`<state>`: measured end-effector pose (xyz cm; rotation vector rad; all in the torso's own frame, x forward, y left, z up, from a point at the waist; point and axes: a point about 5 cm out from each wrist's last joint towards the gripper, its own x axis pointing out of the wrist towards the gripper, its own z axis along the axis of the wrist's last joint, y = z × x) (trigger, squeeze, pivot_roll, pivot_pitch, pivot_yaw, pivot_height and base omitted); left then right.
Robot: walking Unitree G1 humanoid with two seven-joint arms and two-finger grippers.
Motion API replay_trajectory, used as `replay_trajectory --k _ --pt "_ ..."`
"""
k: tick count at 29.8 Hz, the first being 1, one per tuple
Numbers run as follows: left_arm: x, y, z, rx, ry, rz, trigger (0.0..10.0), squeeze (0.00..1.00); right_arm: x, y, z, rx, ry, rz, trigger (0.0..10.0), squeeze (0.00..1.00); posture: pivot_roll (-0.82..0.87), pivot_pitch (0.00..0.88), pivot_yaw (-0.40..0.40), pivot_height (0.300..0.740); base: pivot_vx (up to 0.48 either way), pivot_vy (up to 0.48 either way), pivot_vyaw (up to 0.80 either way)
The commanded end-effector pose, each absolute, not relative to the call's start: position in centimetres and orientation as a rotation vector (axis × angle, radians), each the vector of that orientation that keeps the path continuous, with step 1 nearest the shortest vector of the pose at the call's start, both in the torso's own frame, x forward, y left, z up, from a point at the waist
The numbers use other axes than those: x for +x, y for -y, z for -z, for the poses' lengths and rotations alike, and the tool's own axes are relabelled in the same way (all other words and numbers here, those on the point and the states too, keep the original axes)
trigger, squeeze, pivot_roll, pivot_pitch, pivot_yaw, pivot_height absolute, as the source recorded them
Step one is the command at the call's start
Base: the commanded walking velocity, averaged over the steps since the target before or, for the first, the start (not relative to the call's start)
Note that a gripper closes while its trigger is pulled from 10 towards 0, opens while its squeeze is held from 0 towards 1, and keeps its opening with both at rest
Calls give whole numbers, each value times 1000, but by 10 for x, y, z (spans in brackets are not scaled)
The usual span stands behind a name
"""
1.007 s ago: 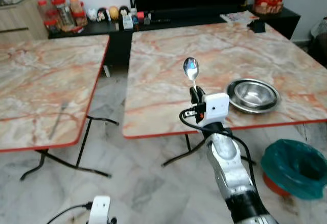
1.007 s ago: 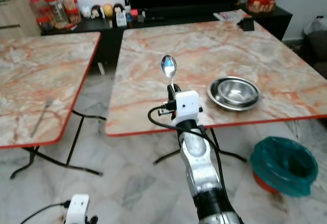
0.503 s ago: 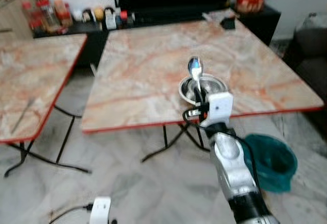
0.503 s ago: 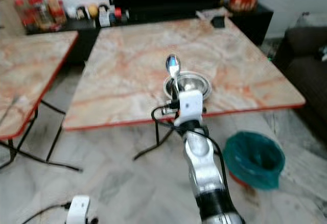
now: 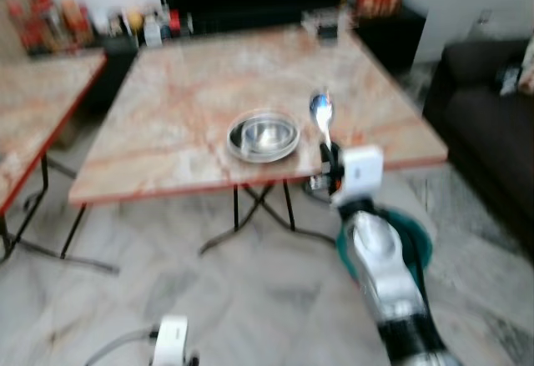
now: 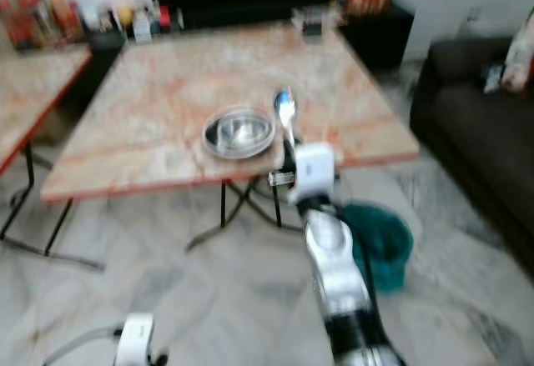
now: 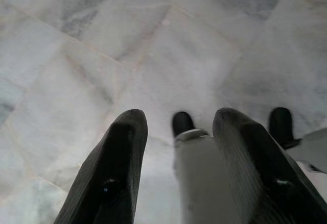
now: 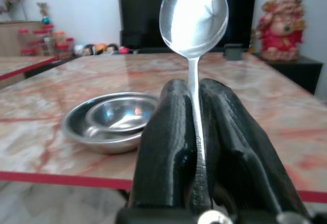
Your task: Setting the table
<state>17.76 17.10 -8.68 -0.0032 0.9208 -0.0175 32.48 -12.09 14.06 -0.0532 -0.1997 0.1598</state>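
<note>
Here the right gripper (image 8: pixel 196 132) is clenched on a spoon (image 8: pixel 194 17) held upright, bowl uppermost. Just beyond it to its left, a steel bowl (image 5: pixel 264 135) sits on the marble table (image 5: pixel 192 91). Low down, the left gripper (image 7: pixel 179 163) hangs released over the floor (image 7: pixel 153 40).

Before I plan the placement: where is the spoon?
The spoon stands upright, clamped in the right gripper, before the table's near edge, right of the steel bowl.
</note>
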Motion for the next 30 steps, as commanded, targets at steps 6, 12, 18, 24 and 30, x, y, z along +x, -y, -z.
replay_trajectory --k 6,12,18,24,30 --pt "175 -182 87 5 -929 -17 10000 0 326 108 -147 -37 218 -195 10000 0 -139 0 75 740 53 0 0" --pt "175 -182 87 6 -929 -17 10000 0 327 109 -146 -35 202 -186 10000 0 -139 0 75 740 356 0 0" --pt "175 -182 87 5 -929 -18 10000 0 327 108 -148 -34 216 -194 10000 0 -137 0 75 740 364 0 -400" --pt "174 -182 87 5 -931 -20 10000 0 326 106 -149 -13 214 -197 10000 0 -136 0 72 740 364 0 0" --pt "174 -182 87 5 -932 -21 10000 0 327 107 -150 -13 217 -197 10000 0 -136 0 72 740 361 0 0"
